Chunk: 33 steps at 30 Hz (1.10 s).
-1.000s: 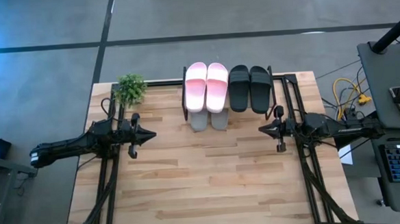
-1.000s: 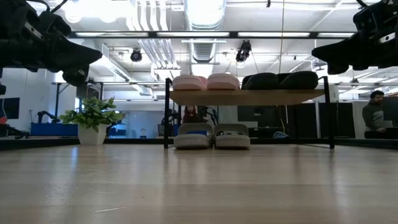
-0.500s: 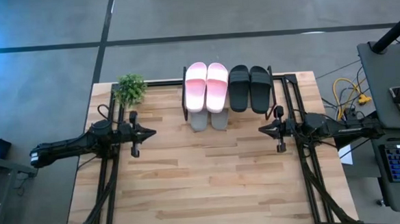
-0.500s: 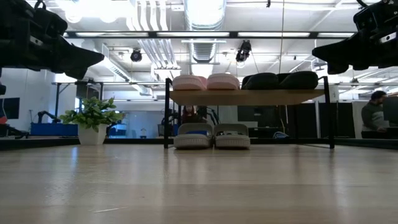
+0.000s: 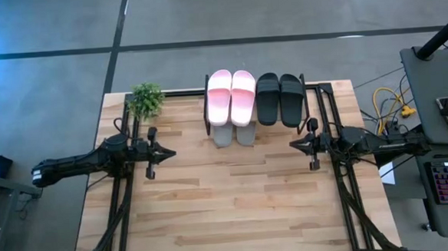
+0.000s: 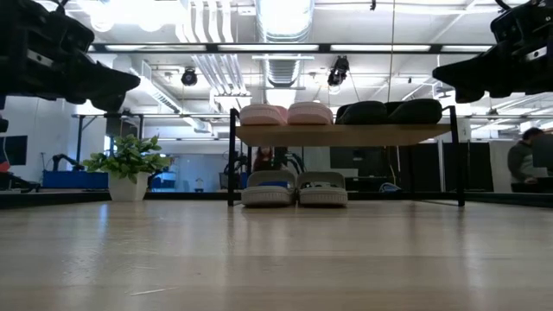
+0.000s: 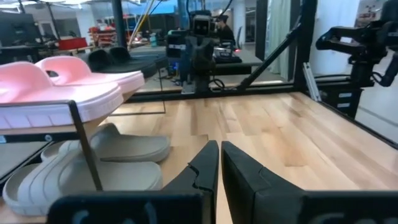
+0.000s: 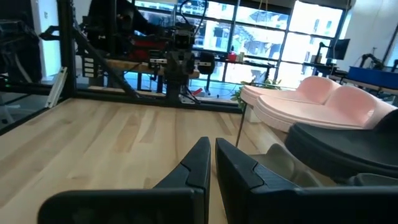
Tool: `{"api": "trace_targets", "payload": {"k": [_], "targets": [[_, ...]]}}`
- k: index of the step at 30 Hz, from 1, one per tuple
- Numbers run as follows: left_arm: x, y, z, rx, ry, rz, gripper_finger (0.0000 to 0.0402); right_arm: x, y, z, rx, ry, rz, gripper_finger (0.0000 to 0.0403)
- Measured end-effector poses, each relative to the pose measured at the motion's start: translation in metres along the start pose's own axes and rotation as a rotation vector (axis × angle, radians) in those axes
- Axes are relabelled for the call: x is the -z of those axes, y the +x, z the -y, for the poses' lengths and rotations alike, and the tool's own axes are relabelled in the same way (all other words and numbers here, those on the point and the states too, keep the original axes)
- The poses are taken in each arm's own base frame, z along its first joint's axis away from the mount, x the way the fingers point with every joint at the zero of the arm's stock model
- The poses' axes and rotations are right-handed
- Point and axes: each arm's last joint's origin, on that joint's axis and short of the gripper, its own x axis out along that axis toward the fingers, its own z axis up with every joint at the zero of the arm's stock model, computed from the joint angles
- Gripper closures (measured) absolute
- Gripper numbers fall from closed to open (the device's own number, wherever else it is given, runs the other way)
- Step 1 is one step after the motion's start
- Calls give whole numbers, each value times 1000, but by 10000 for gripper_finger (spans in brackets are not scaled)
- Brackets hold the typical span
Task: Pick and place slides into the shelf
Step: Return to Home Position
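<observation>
The shelf (image 6: 346, 134) stands at the table's far edge. On its plank top lie the pale pink pair (image 5: 231, 94) and, to their right, the black pair (image 5: 279, 98). The grey-green pair (image 5: 234, 133) rests on its soles on the table under the plank, below the pink pair (image 7: 56, 87). My left gripper (image 5: 170, 151) hovers shut above the table, left of the shelf, pointing right. My right gripper (image 5: 292, 144) hovers shut to the right, pointing left. Both wrist views show the fingers close together, left (image 7: 219, 165) and right (image 8: 211, 165).
A small potted plant (image 5: 146, 100) stands at the table's far left, beside the shelf. Black frame rails (image 5: 327, 112) run along both table sides. Bare wooden tabletop (image 5: 236, 202) lies between the arms and toward the near edge. A person sits beyond the table (image 6: 527, 160).
My left gripper has turned slightly about its own axis while staying in place. The slides and the shelf have not moved.
</observation>
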Motion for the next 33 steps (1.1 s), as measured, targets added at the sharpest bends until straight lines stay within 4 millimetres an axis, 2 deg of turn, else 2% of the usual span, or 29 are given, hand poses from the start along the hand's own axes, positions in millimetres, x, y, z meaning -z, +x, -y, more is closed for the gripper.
{"api": "trace_targets", "payload": {"k": [33], "targets": [[4, 3, -1, -12, -13, -44, 396, 0, 0, 1, 16, 3, -1, 385]]}}
